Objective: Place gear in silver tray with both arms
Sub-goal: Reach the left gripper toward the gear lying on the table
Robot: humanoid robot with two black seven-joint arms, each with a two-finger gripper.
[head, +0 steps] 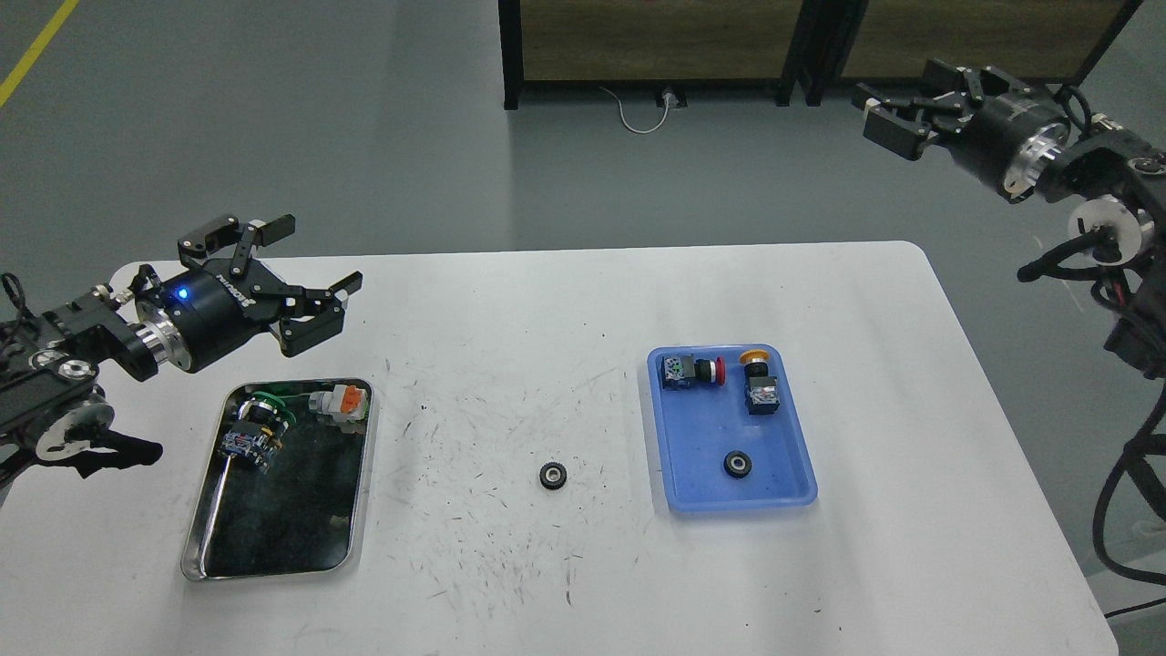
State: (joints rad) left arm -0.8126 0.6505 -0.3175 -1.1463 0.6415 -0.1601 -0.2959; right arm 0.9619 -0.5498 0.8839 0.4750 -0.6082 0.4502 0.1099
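Note:
A small black gear lies on the white table between the two trays. A second black gear lies in the blue plastic tray. The silver tray sits at the left and holds a green and blue part and an orange and white part at its far end. My left gripper is open and empty above the table, just beyond the silver tray's far edge. My right gripper is open and empty, raised high off the table's far right corner.
The blue tray also holds a red-button switch and a yellow-button switch. A dark-framed wooden cabinet stands on the floor beyond the table, with a white cable under it.

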